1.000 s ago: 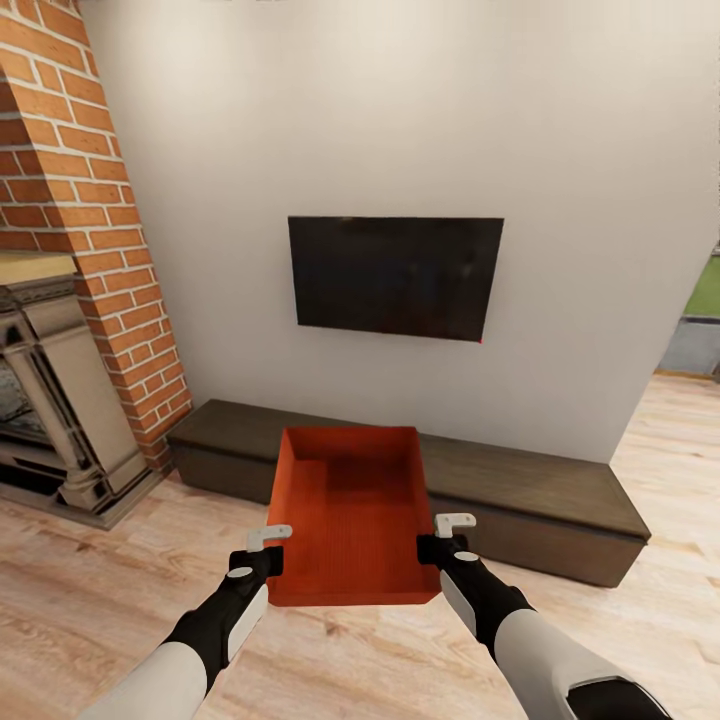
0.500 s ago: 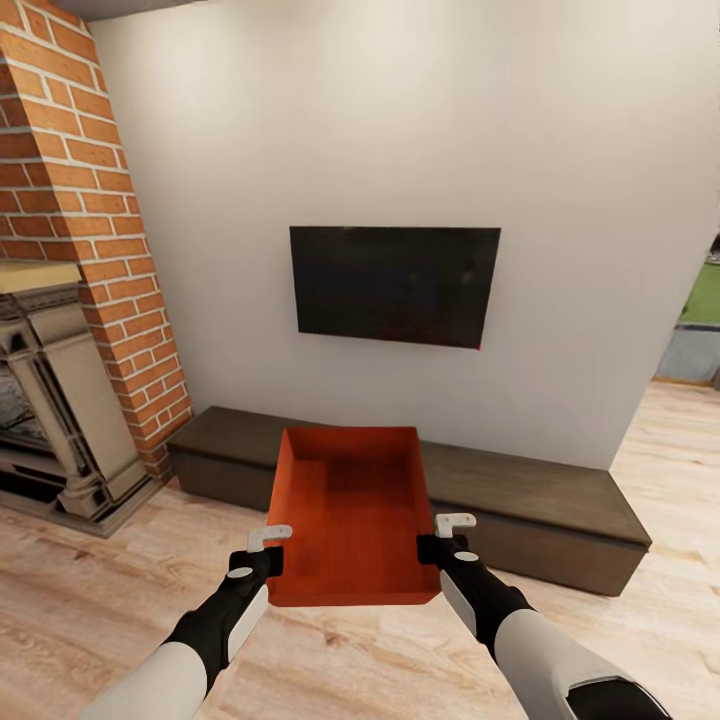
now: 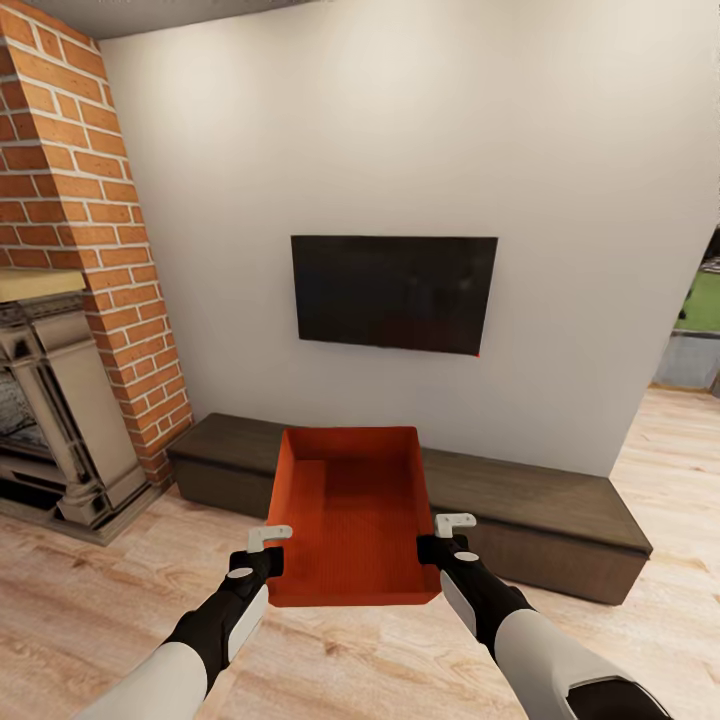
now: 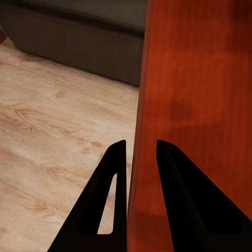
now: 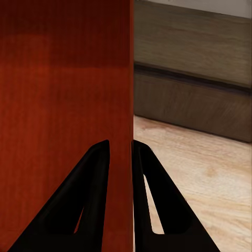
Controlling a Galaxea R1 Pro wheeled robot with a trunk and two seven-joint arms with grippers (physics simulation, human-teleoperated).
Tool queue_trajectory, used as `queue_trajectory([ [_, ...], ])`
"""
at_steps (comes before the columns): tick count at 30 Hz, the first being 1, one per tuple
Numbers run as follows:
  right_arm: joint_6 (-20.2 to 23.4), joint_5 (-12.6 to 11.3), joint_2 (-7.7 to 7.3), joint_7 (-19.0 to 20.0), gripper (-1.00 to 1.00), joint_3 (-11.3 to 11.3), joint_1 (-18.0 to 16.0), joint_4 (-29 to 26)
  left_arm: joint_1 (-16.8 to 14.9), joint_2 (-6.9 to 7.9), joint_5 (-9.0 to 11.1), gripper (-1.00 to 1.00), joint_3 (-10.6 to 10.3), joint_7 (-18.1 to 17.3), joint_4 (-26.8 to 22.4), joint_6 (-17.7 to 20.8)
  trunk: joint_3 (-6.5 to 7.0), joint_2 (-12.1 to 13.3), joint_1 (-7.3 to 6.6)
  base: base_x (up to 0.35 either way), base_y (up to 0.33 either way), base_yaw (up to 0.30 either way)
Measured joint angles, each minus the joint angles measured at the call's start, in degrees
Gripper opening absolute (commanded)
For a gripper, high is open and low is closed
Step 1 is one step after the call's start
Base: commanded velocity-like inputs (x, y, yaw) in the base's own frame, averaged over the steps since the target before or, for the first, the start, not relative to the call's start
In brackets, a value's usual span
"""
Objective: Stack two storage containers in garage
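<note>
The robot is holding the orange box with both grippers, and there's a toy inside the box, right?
Not quite. The box is empty: the head view looks straight into it and shows only its bare orange bottom. The rest is right. The left gripper pinches one side wall and the right gripper pinches the other, and each wrist view shows a wall between the fingers.

Storage container held off the wood floor, between left gripper and right gripper (each clamped over a side wall). Bench behind it, TV above, fireplace far left.
</note>
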Motion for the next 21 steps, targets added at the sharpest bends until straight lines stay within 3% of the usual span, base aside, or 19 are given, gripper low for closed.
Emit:
queue_trajectory([
  [21, 0.8, 0.1, -0.01, -0.1, -1.0, 0.2, -0.1, 0.1, 0.0, -0.26, -0.6, -1.0, 1.1, -0.4, 0.7, 0.1, 1.93, 0.0, 0.0, 0.0, 0.0, 0.0],
])
